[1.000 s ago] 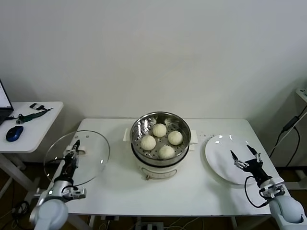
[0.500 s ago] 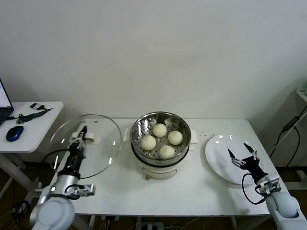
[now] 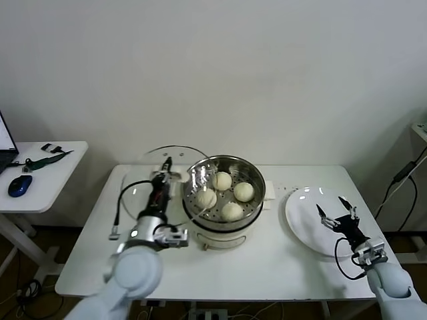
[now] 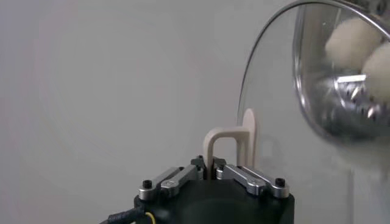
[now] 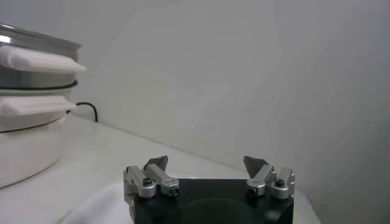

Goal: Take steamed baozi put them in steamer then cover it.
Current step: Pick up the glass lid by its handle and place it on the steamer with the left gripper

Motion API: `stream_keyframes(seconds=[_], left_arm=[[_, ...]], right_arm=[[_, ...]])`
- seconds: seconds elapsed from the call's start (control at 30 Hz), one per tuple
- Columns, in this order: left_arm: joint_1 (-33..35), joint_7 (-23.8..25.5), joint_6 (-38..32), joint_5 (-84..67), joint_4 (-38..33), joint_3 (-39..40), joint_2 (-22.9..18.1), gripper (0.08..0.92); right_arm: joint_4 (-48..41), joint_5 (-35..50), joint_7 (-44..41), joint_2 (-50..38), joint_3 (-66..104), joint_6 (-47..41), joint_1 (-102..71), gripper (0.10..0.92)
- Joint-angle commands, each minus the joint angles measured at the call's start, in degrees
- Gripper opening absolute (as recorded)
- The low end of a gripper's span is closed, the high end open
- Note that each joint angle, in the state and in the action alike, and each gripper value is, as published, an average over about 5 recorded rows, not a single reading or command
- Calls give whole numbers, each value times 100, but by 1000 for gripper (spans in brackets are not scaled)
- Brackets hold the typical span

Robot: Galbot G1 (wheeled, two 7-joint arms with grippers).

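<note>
1. Since a second ago, when I had the glass cover (image 3: 162, 175) out over the table's left edge, my left gripper (image 3: 165, 177) has swung it towards the steamer (image 3: 223, 193); the lid is now tilted at the steel basket's left side, its rim near or touching the basket's wall, I cannot tell which.
2. My left jaws are clamped narrow on the cover's white handle (image 4: 230, 143); the left wrist view shows the handle rising between the fingers and the lid's rim arcing past the basket.
3. All four steamed baozi (image 3: 223, 195) already sit inside the steamer, so loading looks done and only the covering remains.
4. My right gripper (image 3: 338, 217) hangs over the empty white plate (image 3: 305, 223) at the table's right, jaws spread wide and holding nothing; it has barely shifted and seems to be idling.
5. As I judge it, the next move calls for carrying the lid further right over the basket, levelling it, centring it and lowering. Catching the lid's edge on the basket wall is the risk.
</note>
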Motion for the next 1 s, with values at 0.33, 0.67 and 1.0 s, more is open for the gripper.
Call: stream_keyframes(seconds=[0.33, 0.67, 1.0], left_arm=[[-1053, 150, 750, 1122, 1976, 1277, -2553, 150], [-1182, -23, 788, 1208, 2614, 1254, -2779, 150], [-1185, -223, 822, 1221, 2874, 1162, -2752, 150]], right_arm=[[-167, -45, -17, -29, 157, 105, 25, 823], [-254, -99, -83, 9, 222, 195, 4, 823], [-287, -98, -116, -13, 245, 201, -3, 823]])
